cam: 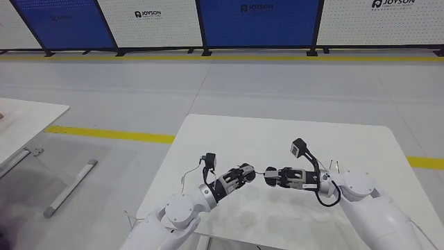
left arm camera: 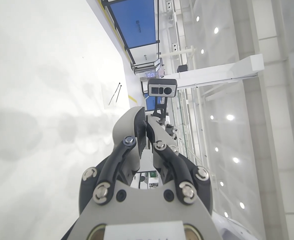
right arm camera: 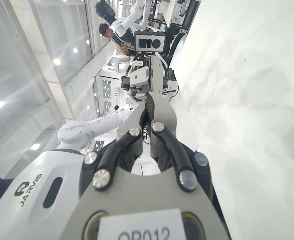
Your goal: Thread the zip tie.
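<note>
Left gripper (left arm camera: 144,116), right gripper (right arm camera: 148,101): both pressed together, tips faced each other; pinched item we could not tell. Likely risk: slight misalignment, zip tie tail missing head.

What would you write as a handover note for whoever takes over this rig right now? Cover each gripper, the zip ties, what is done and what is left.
Left gripper: shut, raised above the table, tip to tip with the right one.
Right gripper: shut, facing the left.
Zip tie: a thin dark strip seems to span the two tips; too small to tell more.
Spare ties: two, lying on the table near the right arm.
Done: both grippers brought together over the table.
Left: check whether the tail has entered the head; if not, thread it and pull it through.
</note>
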Available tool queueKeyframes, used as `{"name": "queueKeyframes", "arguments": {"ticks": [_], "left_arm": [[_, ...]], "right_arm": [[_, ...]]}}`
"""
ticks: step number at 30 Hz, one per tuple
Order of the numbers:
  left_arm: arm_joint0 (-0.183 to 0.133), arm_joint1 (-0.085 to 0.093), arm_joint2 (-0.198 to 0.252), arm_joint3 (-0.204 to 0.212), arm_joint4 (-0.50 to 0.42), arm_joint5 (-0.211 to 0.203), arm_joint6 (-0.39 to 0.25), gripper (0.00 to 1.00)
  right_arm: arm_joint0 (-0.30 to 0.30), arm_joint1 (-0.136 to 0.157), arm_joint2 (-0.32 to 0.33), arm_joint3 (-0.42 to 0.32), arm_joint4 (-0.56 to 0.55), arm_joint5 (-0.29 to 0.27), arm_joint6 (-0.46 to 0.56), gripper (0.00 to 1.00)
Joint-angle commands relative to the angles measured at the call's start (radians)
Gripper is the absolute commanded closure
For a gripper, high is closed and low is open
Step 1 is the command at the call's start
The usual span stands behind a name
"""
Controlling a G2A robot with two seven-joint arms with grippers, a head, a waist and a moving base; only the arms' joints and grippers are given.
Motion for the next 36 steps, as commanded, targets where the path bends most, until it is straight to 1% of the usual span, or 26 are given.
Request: {"name": "queueKeyframes", "arguments": {"ticks": [1,6,8,9,11,19,33,36], "left_arm": [[0.002,0.0,-0.002,0.0,0.002,-0.008,-0.009,0.61],[0.006,0.0,-0.006,0.002,0.009,-0.017,-0.019,0.6],[0.008,0.0,-0.007,0.002,0.012,-0.019,-0.022,0.64],[0.008,-0.001,-0.007,0.002,0.012,-0.019,-0.022,0.64],[0.01,-0.001,-0.009,0.003,0.014,-0.021,-0.023,0.77],[0.011,-0.003,-0.012,0.005,0.016,-0.023,-0.022,0.99],[0.012,-0.007,-0.015,0.006,0.025,-0.028,-0.029,1.0],[0.013,-0.007,-0.016,0.005,0.029,-0.029,-0.03,1.0]], "right_arm": [[0.0,0.0,0.0,0.0,0.0,0.0,0.0,1.0],[0.0,0.0,0.0,0.0,0.0,0.0,0.0,1.0],[0.0,0.0,0.0,0.0,0.0,0.0,0.0,1.0],[0.0,0.0,0.0,0.0,0.0,0.0,0.0,1.0],[0.0,0.0,0.0,0.0,0.0,0.0,0.0,1.0],[0.0,0.0,0.0,0.0,0.0,0.0,0.0,1.0],[0.0,0.0,0.0,0.0,0.0,0.0,0.0,1.0],[-0.017,0.002,0.005,-0.027,-0.014,0.01,-0.031,1.0]]}}
